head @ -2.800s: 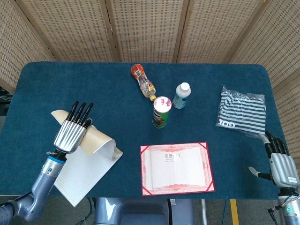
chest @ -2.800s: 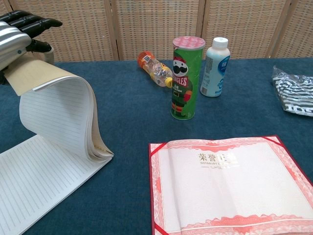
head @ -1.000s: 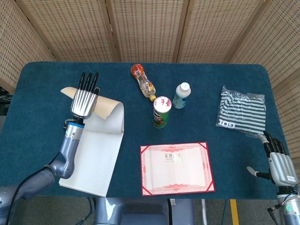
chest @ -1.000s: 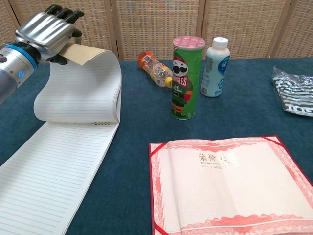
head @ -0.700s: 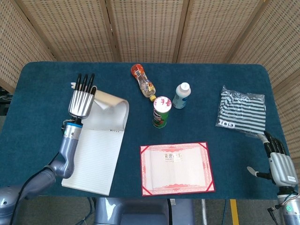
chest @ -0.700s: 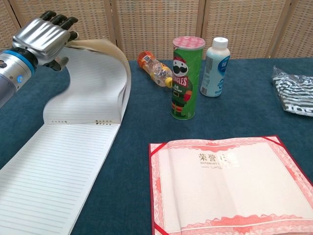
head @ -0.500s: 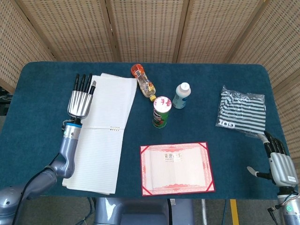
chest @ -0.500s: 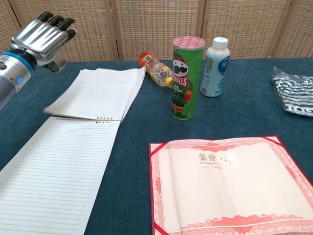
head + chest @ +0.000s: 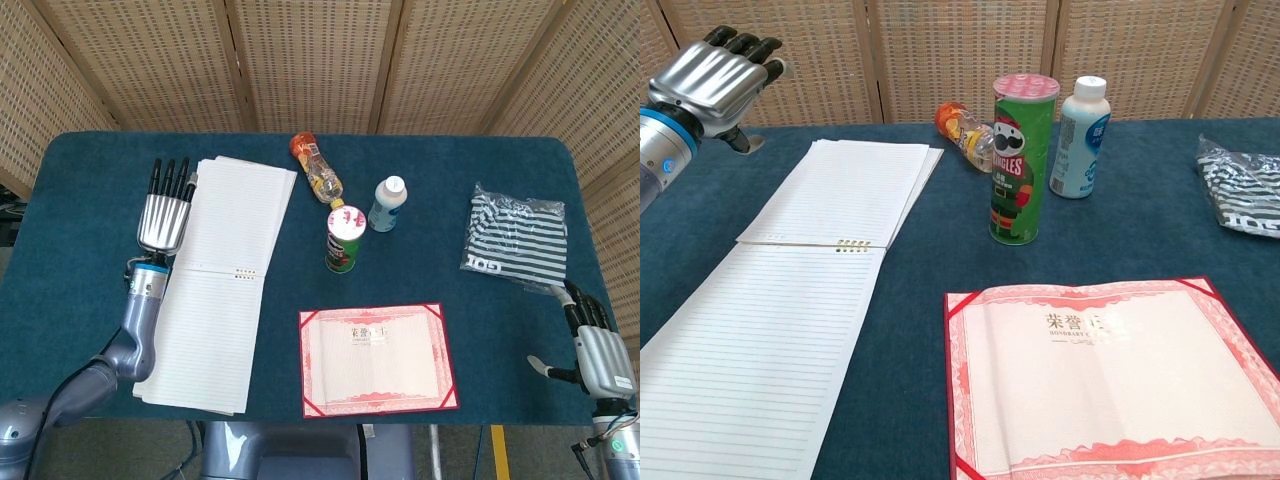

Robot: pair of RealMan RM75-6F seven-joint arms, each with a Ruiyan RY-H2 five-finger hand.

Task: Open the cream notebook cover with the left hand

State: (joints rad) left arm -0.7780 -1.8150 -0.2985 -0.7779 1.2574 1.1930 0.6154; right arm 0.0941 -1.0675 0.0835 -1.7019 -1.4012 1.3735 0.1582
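The notebook (image 9: pixel 205 320) lies open and flat on the blue table, lined pages up. Its turned-over leaves (image 9: pixel 238 212) rest on the far side, and the cream cover is hidden beneath them. In the chest view the same leaves (image 9: pixel 850 190) lie flat beyond the spiral binding. My left hand (image 9: pixel 163 210) hovers at the left edge of those leaves with fingers stretched out and nothing in it. The chest view shows it as my left hand (image 9: pixel 705 75) raised above the table. My right hand (image 9: pixel 598 350) hovers over the table's near right corner, fingers apart and empty.
A small orange-capped bottle (image 9: pixel 318 172) lies just right of the turned leaves. A green chip can (image 9: pixel 344 240) and a white bottle (image 9: pixel 387 203) stand mid-table. An open red certificate folder (image 9: pixel 378 358) lies near the front. A striped bag (image 9: pixel 517 240) sits at the right.
The cover and curled leaves dropped flat onto the far side of the table. My left hand let go and drifted left. The small bottle was nudged to the right.
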